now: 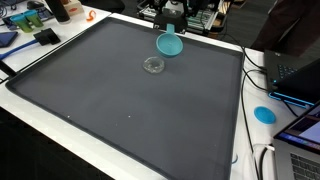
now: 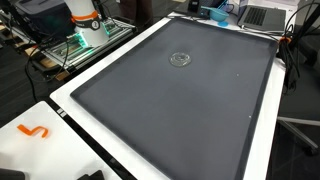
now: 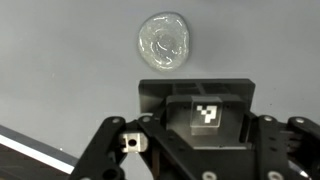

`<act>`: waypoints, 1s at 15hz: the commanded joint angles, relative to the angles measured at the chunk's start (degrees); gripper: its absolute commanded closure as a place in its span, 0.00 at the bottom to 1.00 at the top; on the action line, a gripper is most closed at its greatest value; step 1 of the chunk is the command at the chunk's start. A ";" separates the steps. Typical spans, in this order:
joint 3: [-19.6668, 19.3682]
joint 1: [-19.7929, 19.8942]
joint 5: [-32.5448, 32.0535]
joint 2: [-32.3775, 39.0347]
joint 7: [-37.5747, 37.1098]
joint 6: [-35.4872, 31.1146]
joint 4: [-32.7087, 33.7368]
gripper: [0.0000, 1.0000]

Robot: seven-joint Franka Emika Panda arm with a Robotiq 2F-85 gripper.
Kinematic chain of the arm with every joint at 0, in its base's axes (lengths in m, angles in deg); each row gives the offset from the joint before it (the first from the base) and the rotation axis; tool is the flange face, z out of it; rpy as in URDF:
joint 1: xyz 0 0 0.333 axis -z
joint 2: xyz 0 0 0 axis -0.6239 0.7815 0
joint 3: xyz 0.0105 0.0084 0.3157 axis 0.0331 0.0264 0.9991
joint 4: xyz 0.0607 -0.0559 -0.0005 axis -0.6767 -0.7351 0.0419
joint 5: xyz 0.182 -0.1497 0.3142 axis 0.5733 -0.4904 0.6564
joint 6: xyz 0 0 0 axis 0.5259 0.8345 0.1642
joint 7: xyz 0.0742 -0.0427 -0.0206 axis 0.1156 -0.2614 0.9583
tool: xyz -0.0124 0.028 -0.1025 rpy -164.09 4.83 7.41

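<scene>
As tool (image 3: 197, 112) hangs, clear dish (image 3: 165, 42) just ahead

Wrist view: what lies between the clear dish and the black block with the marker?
Nothing but bare gray mat lies between the dish and the block; the wrist view shows that stretch plainly.

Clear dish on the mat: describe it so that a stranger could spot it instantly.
A big dark grey mat covers the white table. On it lies a small round dish. Unlike the teal cup nearby, it is transparent.
</scene>
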 commanded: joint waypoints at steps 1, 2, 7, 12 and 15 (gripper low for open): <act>-0.39 -0.40 0.05 0.03 0.02 0.12 0.14 0.44; -0.39 -0.40 0.05 0.06 0.02 0.13 0.17 0.44; -0.40 -0.40 0.05 0.15 0.02 0.17 0.28 0.44; -0.40 -0.40 0.05 0.15 0.02 0.22 0.32 0.69; -0.77 0.12 3.71 -0.46 -0.95 -1.33 -2.07 0.69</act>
